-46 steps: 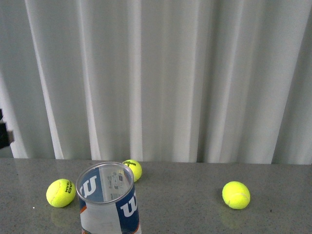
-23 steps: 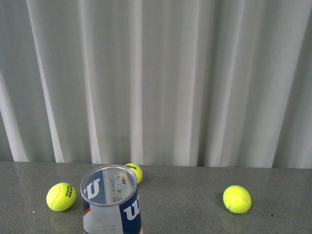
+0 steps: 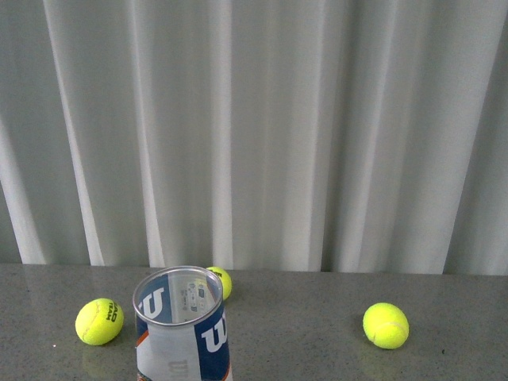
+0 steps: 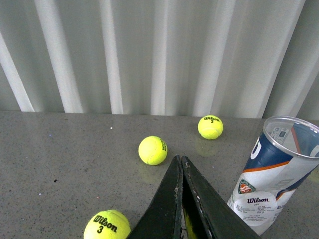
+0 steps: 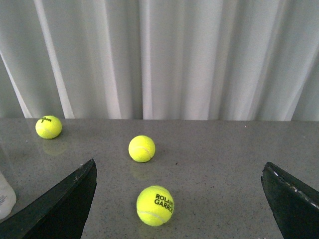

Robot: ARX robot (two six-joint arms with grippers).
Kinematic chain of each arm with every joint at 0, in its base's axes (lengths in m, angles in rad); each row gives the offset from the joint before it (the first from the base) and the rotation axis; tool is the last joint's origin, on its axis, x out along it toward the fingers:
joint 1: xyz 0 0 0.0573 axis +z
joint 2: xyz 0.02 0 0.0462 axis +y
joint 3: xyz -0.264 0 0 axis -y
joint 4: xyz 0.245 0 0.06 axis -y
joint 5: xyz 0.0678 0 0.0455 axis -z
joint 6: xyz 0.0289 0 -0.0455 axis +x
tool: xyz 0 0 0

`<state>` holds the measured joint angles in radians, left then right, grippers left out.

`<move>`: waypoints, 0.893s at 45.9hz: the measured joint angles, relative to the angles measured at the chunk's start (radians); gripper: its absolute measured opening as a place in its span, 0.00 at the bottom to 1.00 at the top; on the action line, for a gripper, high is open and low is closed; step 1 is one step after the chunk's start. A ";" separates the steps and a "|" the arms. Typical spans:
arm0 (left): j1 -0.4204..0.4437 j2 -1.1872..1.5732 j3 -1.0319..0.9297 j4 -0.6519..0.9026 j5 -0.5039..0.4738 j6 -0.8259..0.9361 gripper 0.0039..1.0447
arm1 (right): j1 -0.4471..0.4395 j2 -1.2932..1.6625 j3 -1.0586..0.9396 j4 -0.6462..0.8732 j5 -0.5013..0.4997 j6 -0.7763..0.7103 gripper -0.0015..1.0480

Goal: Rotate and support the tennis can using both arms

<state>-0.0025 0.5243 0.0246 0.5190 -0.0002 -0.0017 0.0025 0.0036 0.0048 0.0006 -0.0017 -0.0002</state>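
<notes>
The tennis can, a clear tube with a blue-and-white Wilson label, stands on the grey table with its open mouth up, at the front left of the front view. Neither arm shows in that view. In the left wrist view my left gripper is shut and empty, and the can stands apart from it to one side. In the right wrist view my right gripper is wide open and empty above the table. Only a sliver of the can shows at that picture's edge.
Yellow-green tennis balls lie loose on the table: one left of the can, one behind it, one to the right. A Roland Garros ball lies between my right fingers. A white curtain closes the back.
A dark arm part at the left edge of the front view a second ago is gone. The view has shifted slightly and the can shows a little further right.
</notes>
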 joint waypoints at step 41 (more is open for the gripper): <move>0.000 -0.341 0.000 -0.332 0.000 0.000 0.03 | 0.000 0.000 0.000 0.000 0.000 0.000 0.93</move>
<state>-0.0025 0.1833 0.0242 0.1871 -0.0002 -0.0021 0.0025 0.0036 0.0048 0.0006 -0.0013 -0.0002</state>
